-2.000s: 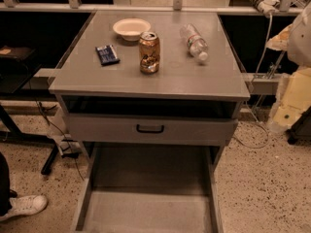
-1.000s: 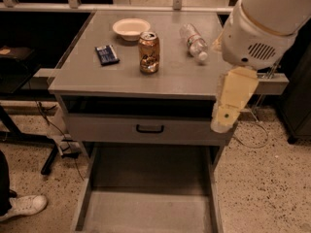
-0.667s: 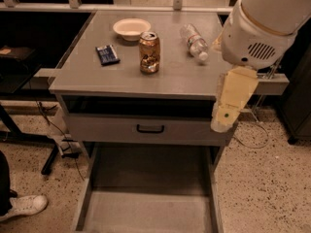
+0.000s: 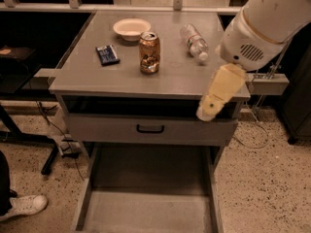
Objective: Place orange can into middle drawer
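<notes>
Currently we count one orange can point(image 4: 149, 52), one bowl point(image 4: 131, 28), one water bottle point(image 4: 194, 41) and one dark packet point(image 4: 107, 54), all on the cabinet top point(image 4: 165, 79). The orange can stands upright near the middle of the top, long axis vertical, silver end up, just in front of the bowl. We count two drawers: a drawer front point(image 4: 149, 128) with a black handle, and below it the middle drawer point(image 4: 146, 210), standing open, its near end cut off by the frame. The gripper point(image 4: 208, 109) hangs at the cabinet's right front corner, well apart from the can; whether it is released or clenched we cannot tell.
</notes>
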